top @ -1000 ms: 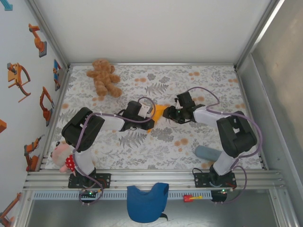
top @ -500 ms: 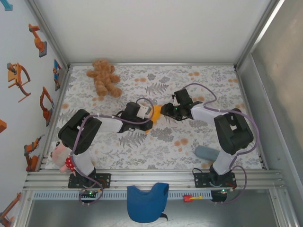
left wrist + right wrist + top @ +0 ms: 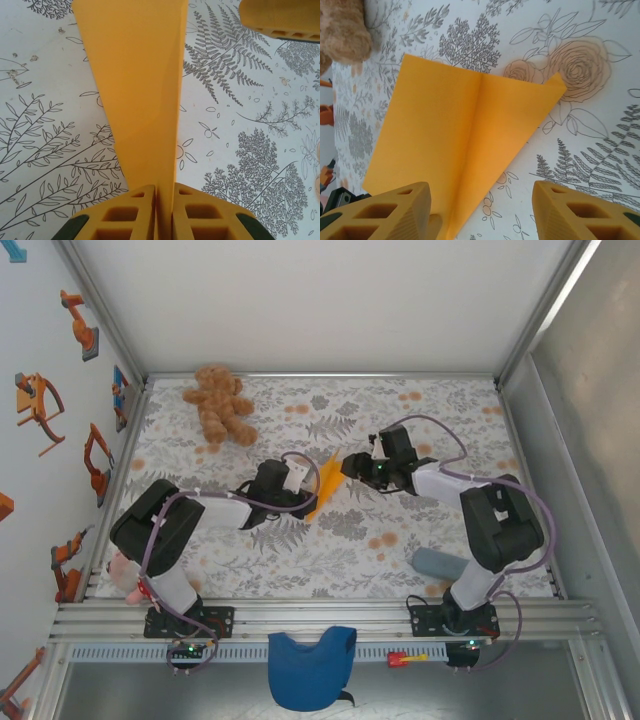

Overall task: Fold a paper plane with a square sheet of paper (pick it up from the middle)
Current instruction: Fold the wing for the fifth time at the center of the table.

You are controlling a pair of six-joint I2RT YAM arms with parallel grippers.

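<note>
Left claw: pressed together, pinching the paper plane on its folded spine. The paper runs straight out ahead of the pads, away from the wrist. It looks lifted off the counter, with fern print showing on both sides of it, though I cannot tell this for sure

Right claw: spread wide and gripping nothing. The plane lies dead ahead of it, broadside on, with the centre crease running up and away from the gap between the jaws. One of its fingers overlaps the paper's near corner in the wrist view; I cannot tell whether they touch

From above, relative to the teddy bear:
- the plane is to the right of the bear and nearer the arm bases, well apart from it
- the left claw is on the plane's bear side, the right claw on the side away from the bear, just beside the plane
- the long axis slants from a tip on the far side back toward the bases, leaning toward the bear's side

Judgement: the left arm owns the spine, while the right claw meets the paper face-on. To pinch a flap it would likely need to come in over an edge rather than push at the flat side

Looks: bright orange, plain, thin. One sharp centre crease and two flat panels, with a pointed corner on the right in the right wrist view. Edges are crisp and no tear is seen. It reads as half-made, not a narrow finished dart
</note>
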